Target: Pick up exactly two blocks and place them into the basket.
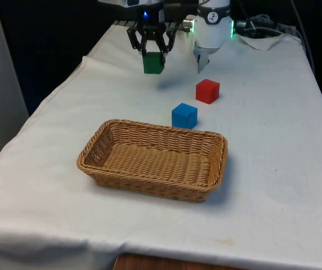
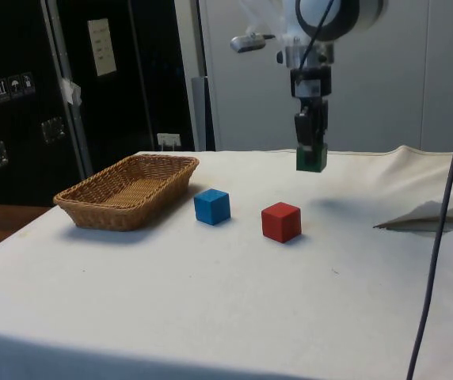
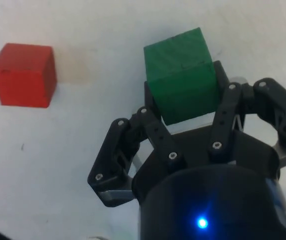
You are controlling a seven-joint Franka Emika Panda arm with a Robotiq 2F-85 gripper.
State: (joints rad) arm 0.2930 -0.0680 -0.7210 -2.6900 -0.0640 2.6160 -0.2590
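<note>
A green block [image 1: 153,63] hangs in the air above the cloth at the far end of the table, with my gripper [image 1: 152,54] shut on it. From the side, the green block [image 2: 311,157] is well clear of the table, held in the gripper [image 2: 311,146]. In the wrist view the fingers [image 3: 153,107] press on both sides of the green block [image 3: 180,72]. A red block [image 1: 207,91] and a blue block [image 1: 184,115] rest on the cloth, nearer the basket. The wicker basket [image 1: 93,163] has nothing in it.
A crumpled fold of cloth [image 1: 262,39] lies at the far end toward the front view's right. The red block [image 3: 24,75] lies on the cloth beside the held block in the wrist view. The basket [image 2: 92,204] stands to the left of the blue block [image 2: 212,206] in the side view.
</note>
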